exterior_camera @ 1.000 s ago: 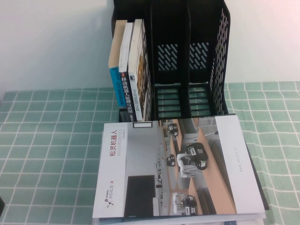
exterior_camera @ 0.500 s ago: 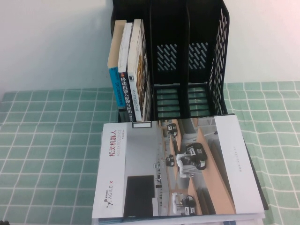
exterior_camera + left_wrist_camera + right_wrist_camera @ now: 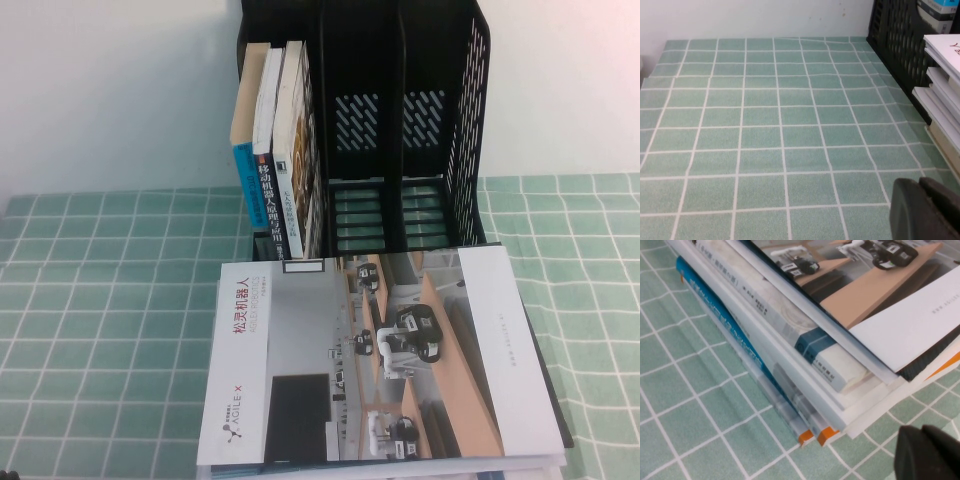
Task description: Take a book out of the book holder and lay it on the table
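The white-and-grey book point(image 3: 370, 355) with the robot office photo lies flat, cover up, on top of a stack of books in front of the black book holder point(image 3: 400, 130) on the mint-green grid table point(image 3: 110, 300). Its white corner shows in the right wrist view point(image 3: 910, 325). My left gripper point(image 3: 925, 210) is shut and empty, low over bare cloth to the left of the stack. My right gripper point(image 3: 927, 455) is shut and empty, beside the stack's near right corner. Neither gripper touches the book.
The holder's left compartment holds three upright books point(image 3: 275, 150); its middle and right compartments are empty. Under the book lie several books with blue, white and orange edges point(image 3: 790, 340). The stack's edge point(image 3: 940, 100) is close on the left gripper's right. A white wall stands behind.
A dark bit of the left arm at the high view's bottom-left edge has sunk lower. The book and the stack have not moved.
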